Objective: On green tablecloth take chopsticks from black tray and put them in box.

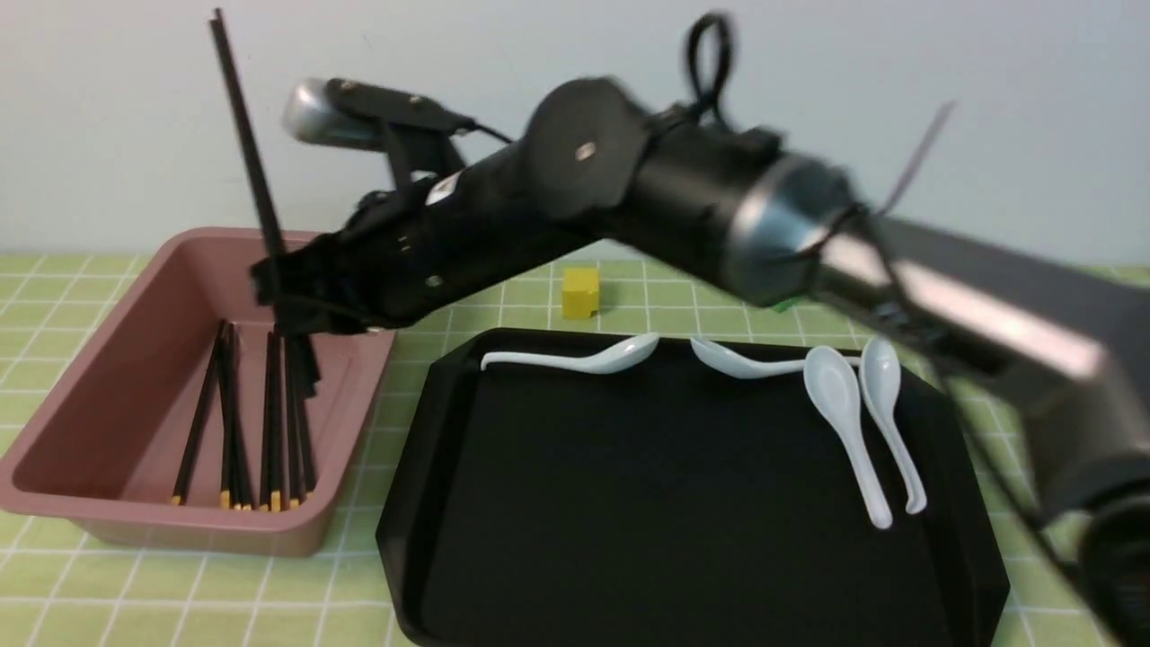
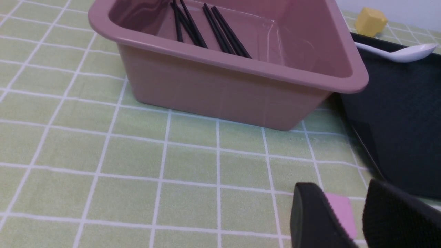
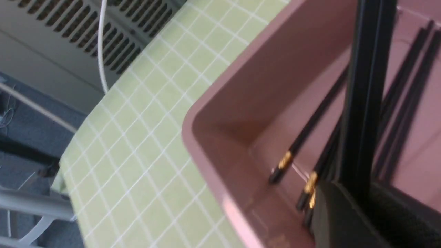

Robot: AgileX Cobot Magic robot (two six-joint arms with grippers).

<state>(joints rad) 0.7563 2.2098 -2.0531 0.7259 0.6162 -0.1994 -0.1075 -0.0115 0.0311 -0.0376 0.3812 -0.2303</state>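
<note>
Green checked tablecloth (image 1: 359, 503); right tool (image 1: 292, 301) pinches chopsticks (image 1: 247, 135) above box (image 1: 67, 449), nearly upright, may topple outside if released high.

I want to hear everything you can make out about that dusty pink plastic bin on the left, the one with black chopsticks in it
The dusty pink-brown plastic bin is deep and rectangular, with rounded corners, sloping smooth walls and a flared rim. It stands upright, open side up, on the pale green, white-gridded tablecloth, left of the black plastic tray. Several slim black chopsticks lie on its floor, and the right gripper holds more above it.
</note>
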